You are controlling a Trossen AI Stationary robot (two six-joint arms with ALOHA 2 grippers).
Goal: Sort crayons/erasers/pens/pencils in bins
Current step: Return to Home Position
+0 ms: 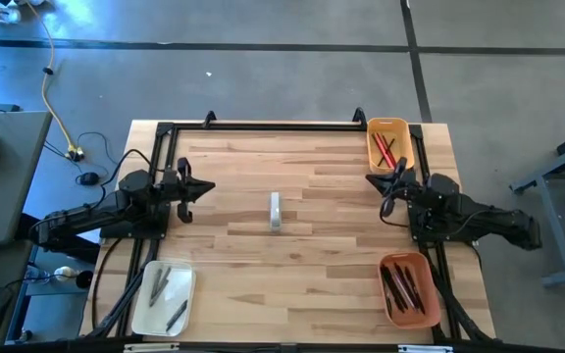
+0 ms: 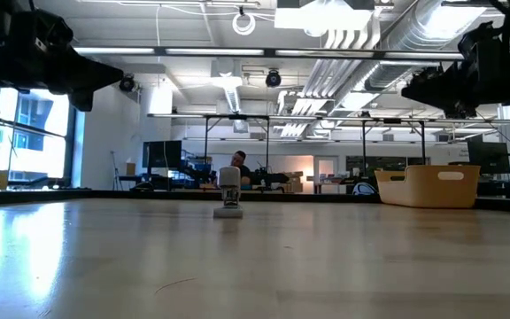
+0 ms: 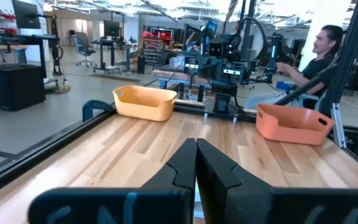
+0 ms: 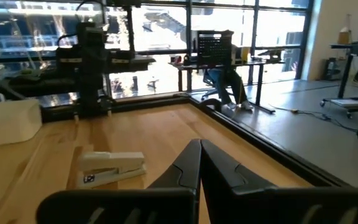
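Both arms hover above the table and hold nothing. My left gripper (image 1: 196,188) is shut near the table's left edge, its fingertips together in the left wrist view (image 3: 196,163). My right gripper (image 1: 390,188) is shut near the right edge, between the two orange-toned bins (image 4: 201,163). The small yellow-orange bin (image 1: 401,130) at the far right corner holds thin red and black pencils (image 1: 385,150). The larger orange bin (image 1: 430,314) at the near right holds dark and reddish sticks (image 1: 403,286). The cream-white bin (image 1: 145,316) at the near left holds dark pens (image 1: 168,292).
A white stapler (image 1: 276,211) stands on its base in the middle of the table, also in the low view (image 2: 228,200) and right wrist view (image 4: 110,168). A black frame (image 1: 263,125) borders the table. A person (image 3: 321,50) sits beyond the right edge.
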